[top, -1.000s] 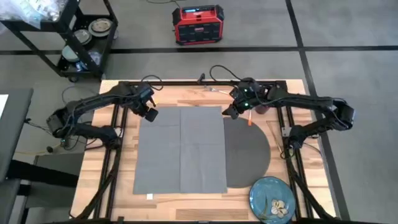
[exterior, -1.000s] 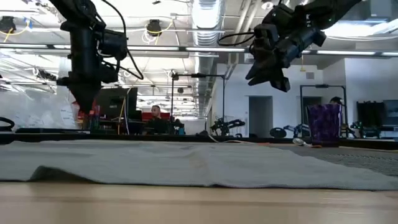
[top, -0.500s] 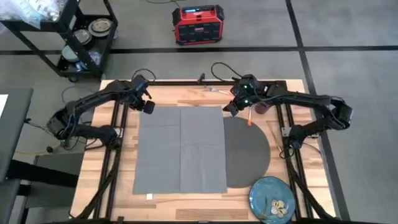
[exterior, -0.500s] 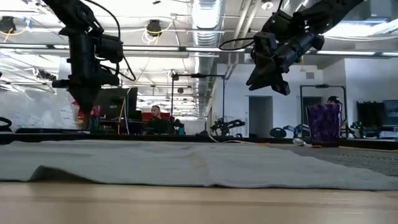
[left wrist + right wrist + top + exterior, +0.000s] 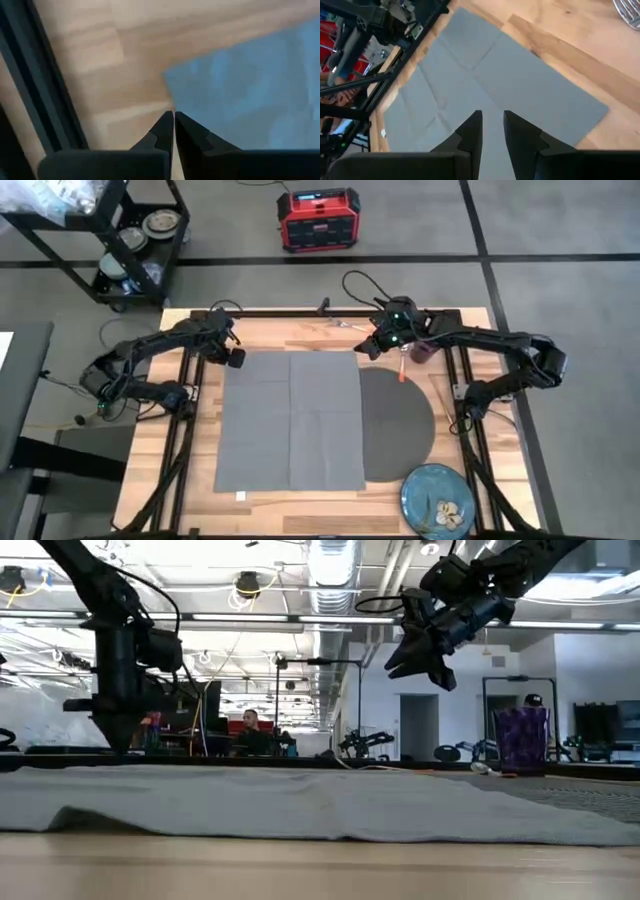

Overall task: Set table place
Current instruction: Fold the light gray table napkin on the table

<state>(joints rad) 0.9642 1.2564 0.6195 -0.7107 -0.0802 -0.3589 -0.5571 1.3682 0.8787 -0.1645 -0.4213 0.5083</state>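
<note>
A grey cloth napkin [image 5: 290, 420] lies spread flat on the middle of the wooden table [image 5: 460, 320]. Its right edge covers part of the round dark mat [image 5: 405, 420]. The patterned plate [image 5: 438, 502] sits at the near right. The purple cup [image 5: 421, 352] and an orange-handled utensil [image 5: 400, 370] stand at the far right. My left gripper [image 5: 173, 116] is shut and low, beside the napkin's far left corner [image 5: 170, 82]. My right gripper [image 5: 492, 117] is open and held well above the napkin's far right corner [image 5: 357, 355]. My left gripper points down with its shut fingertips [image 5: 167, 122] at the napkin's edge just near the far left corner. Whether they touch the cloth or the table I cannot tell.
A metal utensil [image 5: 345, 326] lies near the far edge. A black wheeled cart [image 5: 130, 240] and a red box [image 5: 317, 218] stand on the floor beyond the table. Bare wood shows to the left of the napkin and along the near edge.
My left gripper has moved toward the table's left edge and come down beside the napkin's far left corner. My right gripper has drifted a little toward the far edge, staying high. The napkin has kept still.
</note>
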